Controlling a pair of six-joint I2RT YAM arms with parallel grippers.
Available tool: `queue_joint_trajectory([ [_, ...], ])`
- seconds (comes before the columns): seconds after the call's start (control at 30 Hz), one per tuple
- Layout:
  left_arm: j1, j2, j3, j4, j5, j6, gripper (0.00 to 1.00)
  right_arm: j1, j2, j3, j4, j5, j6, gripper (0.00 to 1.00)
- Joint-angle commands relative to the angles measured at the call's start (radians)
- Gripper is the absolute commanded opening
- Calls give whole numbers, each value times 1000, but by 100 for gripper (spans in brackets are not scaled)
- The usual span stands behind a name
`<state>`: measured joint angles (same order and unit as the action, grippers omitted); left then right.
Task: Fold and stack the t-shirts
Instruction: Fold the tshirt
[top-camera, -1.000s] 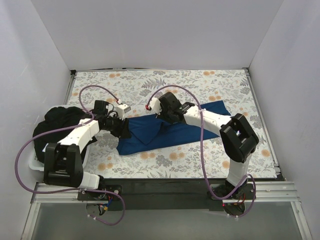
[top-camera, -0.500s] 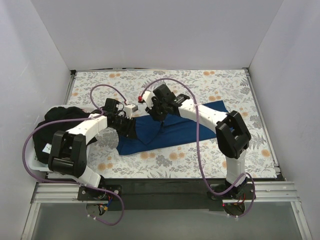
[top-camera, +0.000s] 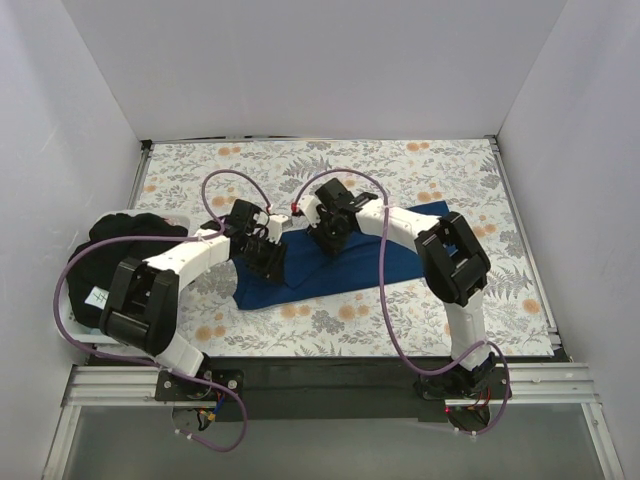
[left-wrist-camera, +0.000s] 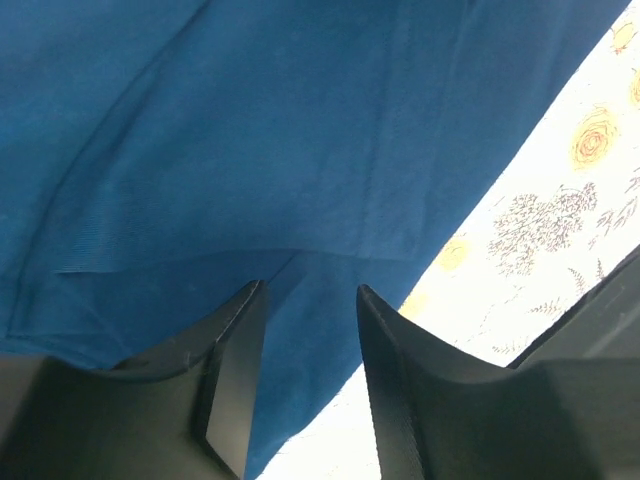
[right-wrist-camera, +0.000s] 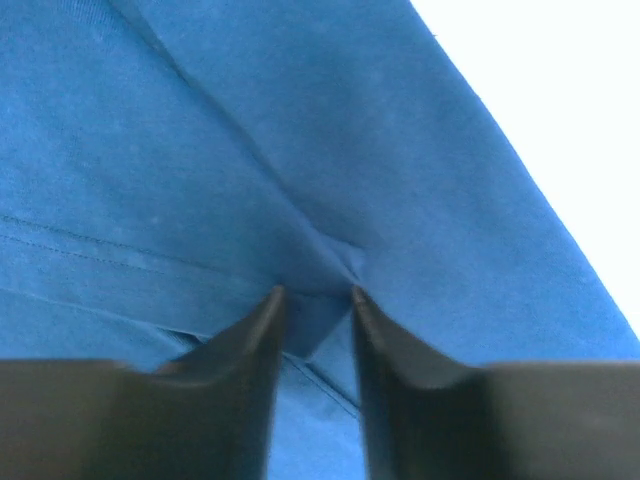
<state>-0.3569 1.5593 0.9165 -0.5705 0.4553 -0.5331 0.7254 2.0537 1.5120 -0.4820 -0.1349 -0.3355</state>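
A dark royal blue t-shirt (top-camera: 345, 262) lies partly folded on the floral cloth, mid-table. My left gripper (top-camera: 272, 257) is low over its left part. In the left wrist view that gripper (left-wrist-camera: 307, 292) is open, with the shirt (left-wrist-camera: 250, 130) and its hem showing between the fingers. My right gripper (top-camera: 325, 240) is down on the shirt's upper middle. In the right wrist view its (right-wrist-camera: 314, 290) tips stand apart and press into the shirt (right-wrist-camera: 200, 150), with a small pucker of cloth between them. A black t-shirt (top-camera: 115, 242) is heaped at the left.
The white floral cloth (top-camera: 400, 170) covers the table, and it shows beside the shirt's edge (left-wrist-camera: 530, 230). The black heap rests on a white bin (top-camera: 72, 328) at the left edge. White walls close in three sides.
My left gripper has moved right, from the shirt's left end onto the shirt. The right arm's elbow has swung left while its gripper stayed over the shirt's middle.
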Motion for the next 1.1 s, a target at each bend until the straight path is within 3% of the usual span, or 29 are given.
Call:
queue_joint_trajectory([
  [0.0, -56, -58, 25, 32, -99, -39, 41, -53, -85, 60, -13, -70, 21, 46],
  [0.1, -100, -7, 54, 1, -124, -41, 40, -122, -141, 94, -55, -85, 3, 56],
  [0.33, -166, 146, 117, -18, -276, -67, 36, -329, -190, 28, -155, -22, -144, 57],
  [0.5, -136, 322, 183, -19, -383, 34, 33, -467, -239, -61, -190, 24, -233, 56],
  [0.6, -19, 508, 358, -50, -342, 103, 25, -512, -271, -87, -219, 38, -290, 56],
  [0.63, 31, 565, 513, -69, -316, 122, 24, -515, -282, -98, -227, 46, -306, 56],
  [0.73, 88, 708, 750, -86, -308, 179, 23, -517, -313, -148, -233, 60, -347, 55],
  [0.77, 98, 729, 913, -86, -293, 174, 24, -515, -317, -157, -233, 61, -358, 55],
  [0.87, 125, 792, 1176, -103, -195, 131, 32, -515, -320, -191, -233, 70, -359, 54],
  [0.93, 130, 773, 1226, -95, -175, 95, 36, -514, -317, -206, -234, 67, -356, 53],
  [1.07, 128, 647, 1139, -8, -121, 6, 40, -480, -313, -266, -242, 58, -344, 50],
])
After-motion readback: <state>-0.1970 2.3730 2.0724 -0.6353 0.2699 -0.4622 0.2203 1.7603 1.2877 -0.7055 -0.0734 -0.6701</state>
